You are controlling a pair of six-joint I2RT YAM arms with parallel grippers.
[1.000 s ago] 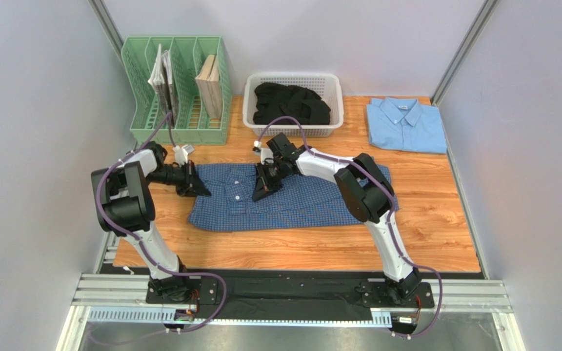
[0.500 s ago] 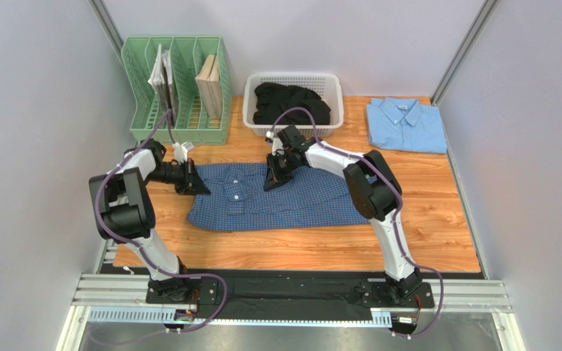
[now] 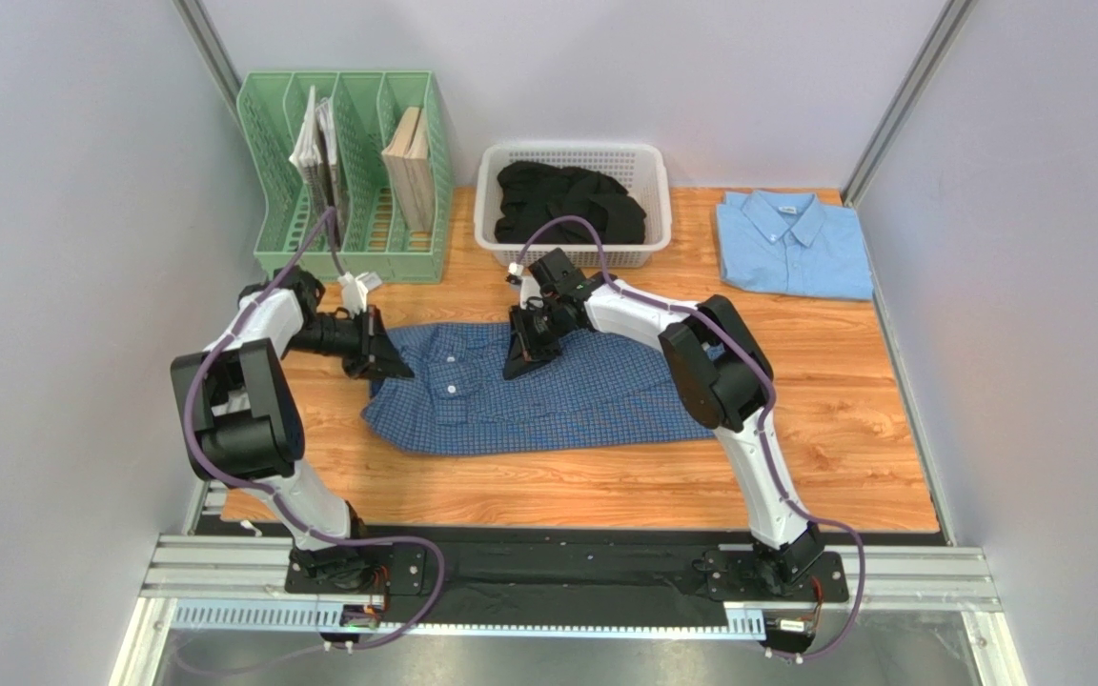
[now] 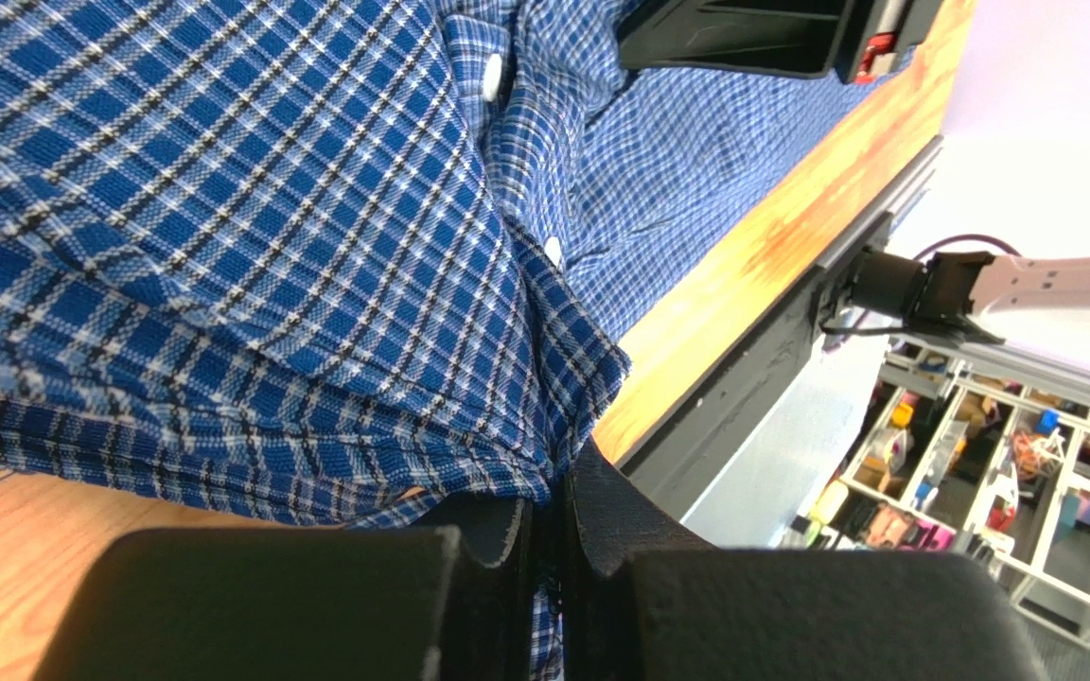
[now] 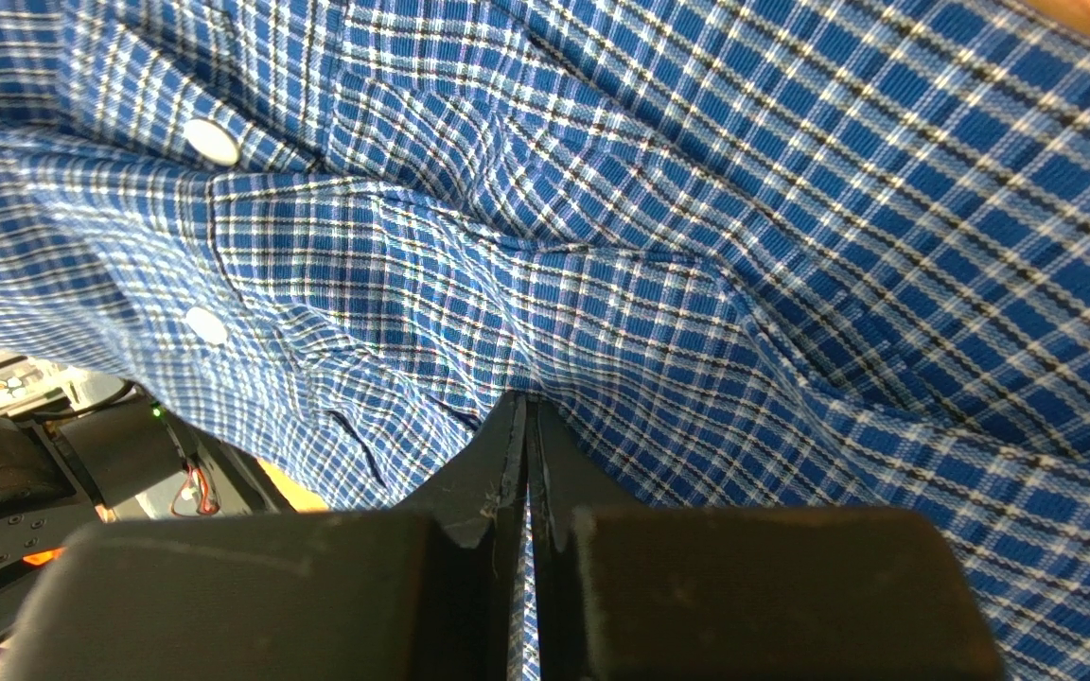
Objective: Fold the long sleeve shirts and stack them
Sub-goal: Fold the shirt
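A dark blue checked shirt (image 3: 541, 393) with white buttons lies spread across the middle of the wooden table, partly folded. My left gripper (image 3: 395, 366) is shut on the shirt's left edge; in the left wrist view its cloth (image 4: 295, 256) is pinched in that gripper (image 4: 559, 490). My right gripper (image 3: 515, 365) is shut on the shirt's middle near the button strip; in the right wrist view the fabric (image 5: 679, 241) bunches into that gripper (image 5: 527, 426). A plain light blue shirt (image 3: 793, 243) lies folded at the back right.
A green file rack (image 3: 346, 183) with books stands at the back left. A white basket (image 3: 574, 150) holding dark clothes sits behind the checked shirt. Bare wood (image 3: 856, 429) shows to the right and along the front edge.
The left gripper has risen a little with the cloth in it; the right one has hardly moved. The checked shirt's upper part has shifted a little to the left.
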